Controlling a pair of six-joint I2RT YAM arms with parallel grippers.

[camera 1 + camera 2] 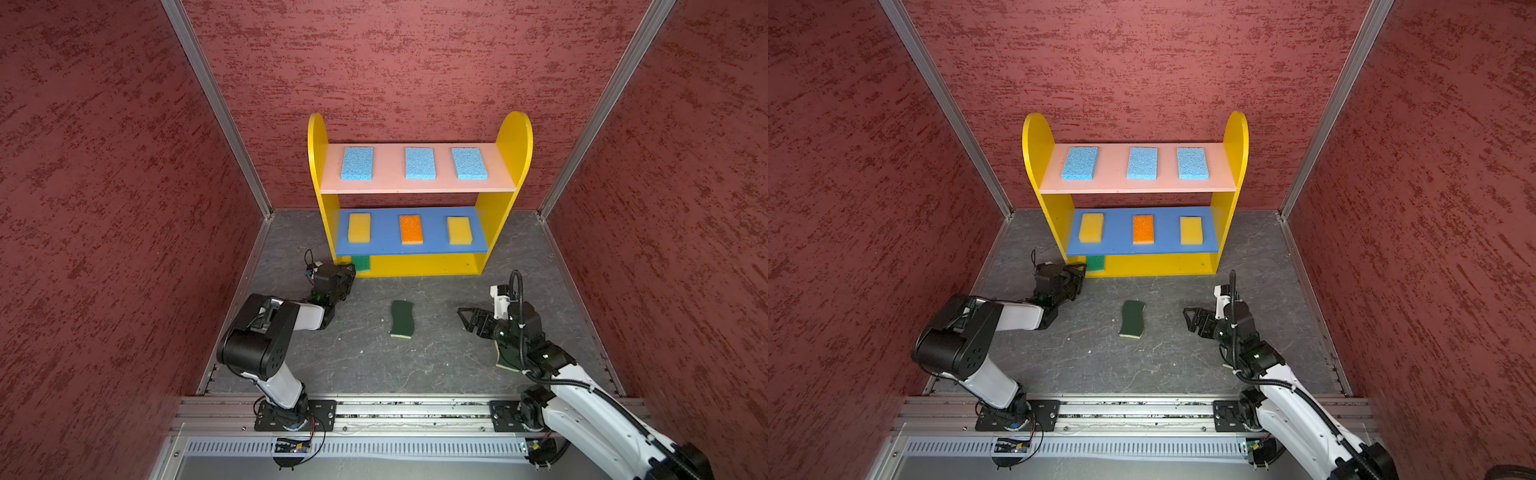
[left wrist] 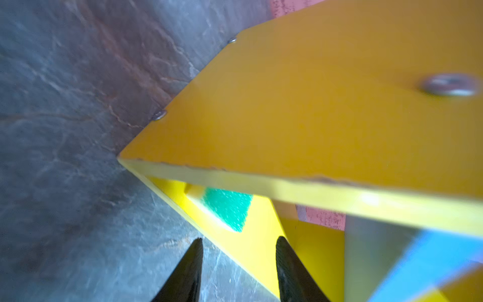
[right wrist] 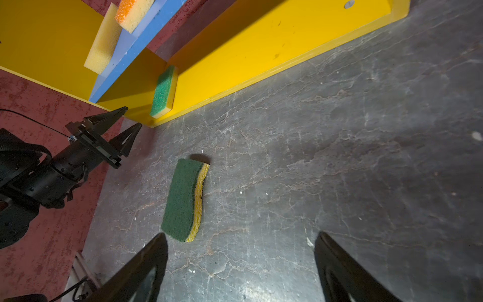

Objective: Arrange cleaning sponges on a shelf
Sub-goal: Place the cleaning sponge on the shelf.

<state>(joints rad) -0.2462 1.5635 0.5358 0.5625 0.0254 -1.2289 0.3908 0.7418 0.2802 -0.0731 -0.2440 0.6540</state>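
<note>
Dark green sponge [image 1: 402, 319] lies flat on the floor [image 1: 436, 365], in front of the shelf [image 1: 515, 137] and apart from it; not yet shelved. Its long axis runs roughly toward the shelf. Right gripper [image 1: 464, 320] sits just to its right, the nearer one, jaws wide apart and empty, aimed at its long side. Left gripper [image 3: 133, 116] is at the shelf's left base corner near the bright green sponge [image 1: 362, 262], jaws apart, empty. Likely the right arm's pick, across the short width.
</note>
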